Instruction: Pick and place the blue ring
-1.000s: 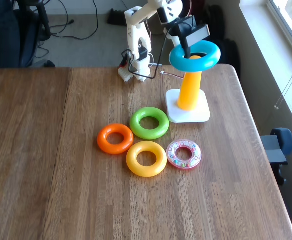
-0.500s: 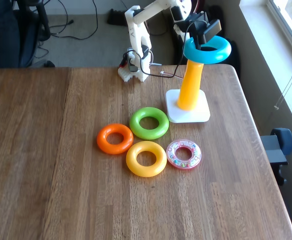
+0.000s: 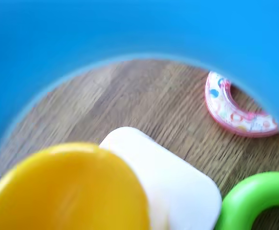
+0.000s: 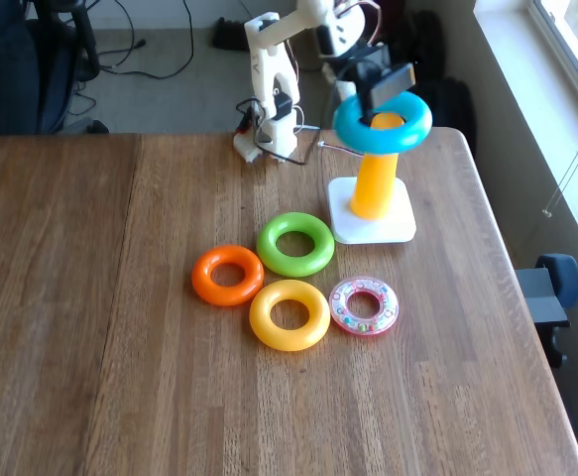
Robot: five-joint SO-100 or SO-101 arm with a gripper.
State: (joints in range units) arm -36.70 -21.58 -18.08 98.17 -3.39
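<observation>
The pincer (image 4: 376,107) is clenched on the blue ring (image 4: 383,123), gripping its rim on the far-left side as the fixed view shows it; the ring hangs below and out in front of the pincer, lying roughly flat with its hole facing down, and its hole sits around the very top of the yellow peg (image 4: 375,178), whose tip shows through the opening. What the coming move turns on is how ring hole and peg line up; in the wrist view the blue ring (image 3: 129,33) arcs across the top and sides, and the rounded peg top (image 3: 67,189) sits low and to the left in the opening rather than at its middle, so I judge the ring is threaded but off-centre, its axis a little aside from the peg's upright axis. The white base (image 4: 373,223) stands on the worktop (image 4: 120,377) directly beneath the pincer; the green ring (image 4: 295,243) and the speckled pink ring (image 4: 364,305) lie nearer the camera, well apart from the pincer. A straight drop along the peg should seat the ring; a snag on the peg's top looks possible.
</observation>
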